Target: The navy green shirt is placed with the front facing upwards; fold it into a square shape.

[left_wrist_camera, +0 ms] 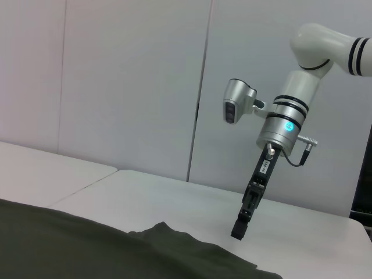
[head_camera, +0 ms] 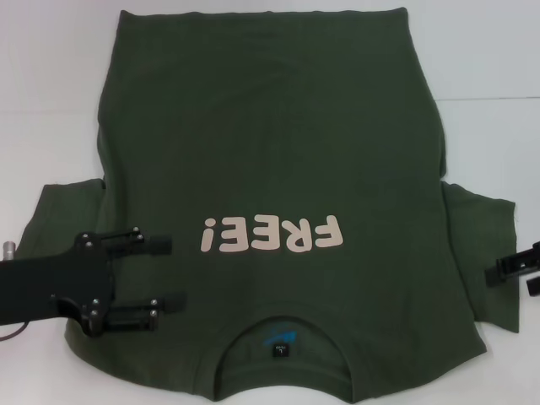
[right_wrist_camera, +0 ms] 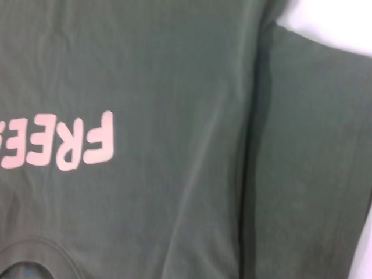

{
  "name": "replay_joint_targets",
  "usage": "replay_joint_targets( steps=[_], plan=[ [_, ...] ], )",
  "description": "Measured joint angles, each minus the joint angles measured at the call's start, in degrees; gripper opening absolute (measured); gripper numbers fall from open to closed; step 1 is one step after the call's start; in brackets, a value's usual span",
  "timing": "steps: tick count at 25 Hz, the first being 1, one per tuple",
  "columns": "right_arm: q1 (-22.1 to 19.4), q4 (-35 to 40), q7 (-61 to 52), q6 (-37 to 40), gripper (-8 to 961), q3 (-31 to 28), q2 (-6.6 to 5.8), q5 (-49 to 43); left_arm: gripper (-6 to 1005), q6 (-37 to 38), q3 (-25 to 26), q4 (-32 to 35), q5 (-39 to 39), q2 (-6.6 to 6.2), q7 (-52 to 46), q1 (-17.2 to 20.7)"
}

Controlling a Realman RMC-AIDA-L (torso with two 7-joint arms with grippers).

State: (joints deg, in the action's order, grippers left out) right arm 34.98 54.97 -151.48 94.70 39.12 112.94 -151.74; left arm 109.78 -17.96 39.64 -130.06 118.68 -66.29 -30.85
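Navy green shirt [head_camera: 270,143]: spread flat, front up, on the white desk [head_camera: 51,101]; collar [head_camera: 283,337] toward the robot, both short sleeves out to the sides. Pale pink "FREE!" print [head_camera: 272,234] across the chest, reading upside down in the head view; small dark label [head_camera: 281,348] inside the neck.

Left hand [head_camera: 164,274]: over the shirt's left shoulder area, its two fingers spread apart, gripping nothing.

Right hand [head_camera: 498,274]: at the right sleeve's [head_camera: 481,253] outer edge; fingers opening.
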Motion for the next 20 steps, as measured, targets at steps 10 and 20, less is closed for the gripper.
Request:
replay_joint_targets(
  steps=[10, 20],
  plan=[
    [0.54, -1.2, -1.04, 0.61, 926, 0.02, 0.28, -3.15, 799, -0.32, 0.07, -0.26, 0.07, 0.06, 0.01, -0.25],
    [0.5, -3.6, -1.39, -0.81, 832, 0.08, 0.25, -3.22, 799, -0.69, -0.06, -0.63, 0.08, 0.06, 0.16, -0.32]
  ],
)
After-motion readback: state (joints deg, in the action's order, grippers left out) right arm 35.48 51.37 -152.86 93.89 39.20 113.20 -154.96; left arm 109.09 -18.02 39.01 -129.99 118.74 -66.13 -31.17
